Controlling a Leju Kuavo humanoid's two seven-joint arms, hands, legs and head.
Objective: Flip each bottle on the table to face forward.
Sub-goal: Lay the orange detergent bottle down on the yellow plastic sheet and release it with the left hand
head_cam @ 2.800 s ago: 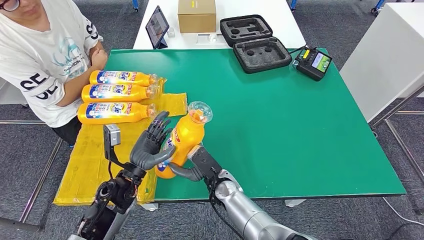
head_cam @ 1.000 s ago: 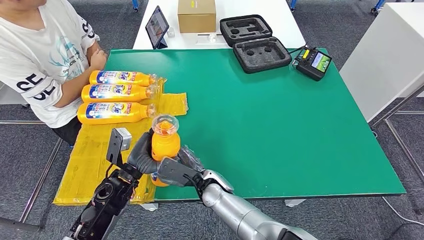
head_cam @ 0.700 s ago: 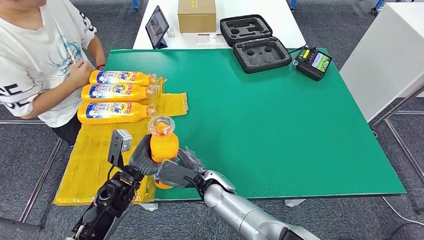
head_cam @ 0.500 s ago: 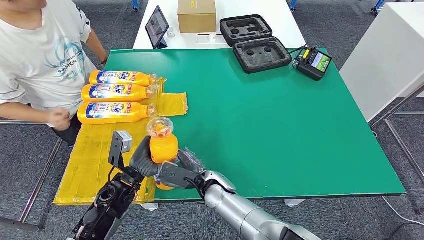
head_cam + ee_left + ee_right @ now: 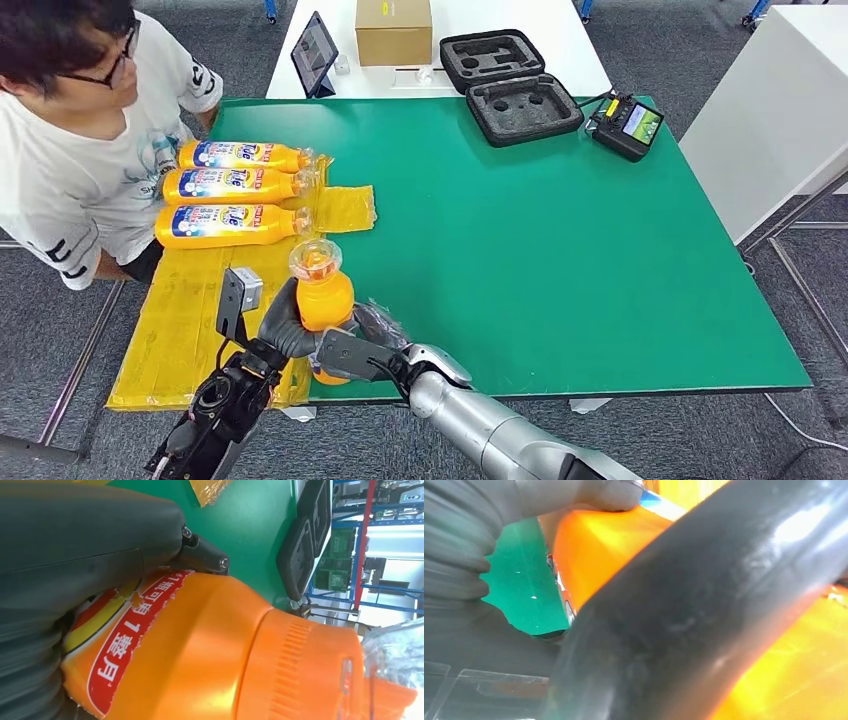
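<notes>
Both hands hold one orange bottle (image 5: 323, 297) upright near the table's front edge, its clear cap on top. My left hand (image 5: 282, 322) wraps its left side and my right hand (image 5: 352, 350) grips its lower part. Up close, the left wrist view has the bottle's (image 5: 210, 650) red label and ribbed orange neck, with the left hand (image 5: 75, 575) pressed on it. In the right wrist view a dark finger (image 5: 684, 615) of the right hand lies across the orange bottle (image 5: 594, 545). Three more orange bottles (image 5: 232, 186) lie side by side on yellow plastic (image 5: 185, 310), labels up, caps pointing right.
A person in a white shirt (image 5: 90, 170) leans in at the table's left edge beside the lying bottles. At the far end sit a black foam case (image 5: 510, 85), a controller (image 5: 627, 124), a tablet (image 5: 314, 52) and a cardboard box (image 5: 394, 30). Bare green table (image 5: 560, 250) spreads to the right.
Since 2.8 s ago my left hand has closed on the bottle and both hands have stood it upright. It has drifted slightly left in the last second. The person has bent down and forward.
</notes>
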